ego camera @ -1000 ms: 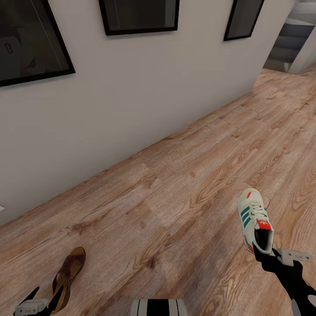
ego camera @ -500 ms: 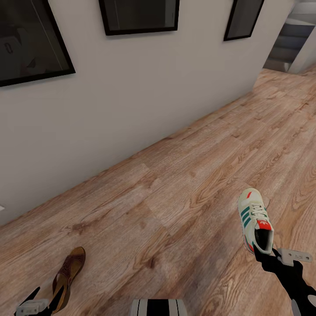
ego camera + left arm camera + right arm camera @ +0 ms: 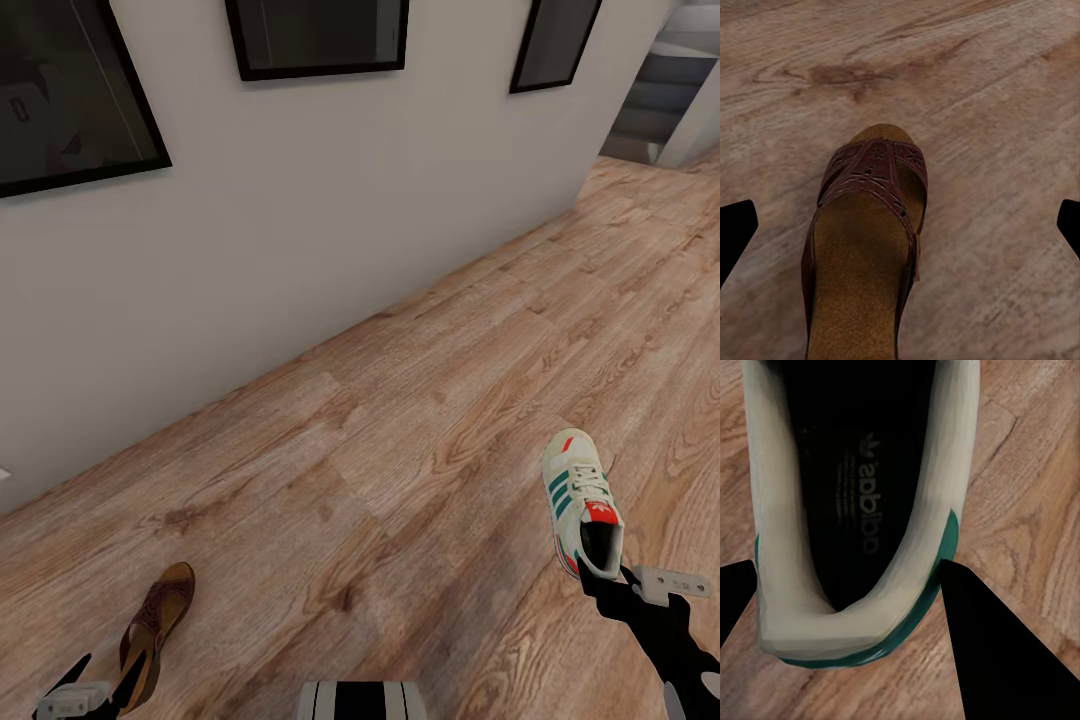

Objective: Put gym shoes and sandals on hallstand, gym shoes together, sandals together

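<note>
From the head, a sandal (image 3: 155, 625) lay near-left on the wood floor (image 3: 420, 420); a sneaker (image 3: 582, 516) stood near-right. At the left wrist, the left claw (image 3: 900, 225) gaped around the sandal (image 3: 866, 255). At the right wrist, the right claw (image 3: 851, 607) clamped the sneaker (image 3: 862, 510) heel.

Through the left wrist camera I see one sandal (image 3: 866, 255) lying on the corridor floor (image 3: 990, 97), its toe pointing away from me, maroon patterned strap across a tan footbed. The two dark fingertips (image 3: 735, 232) of my left tool (image 3: 900, 232) stand wide apart, one either side of the sandal, neither touching it.
</note>
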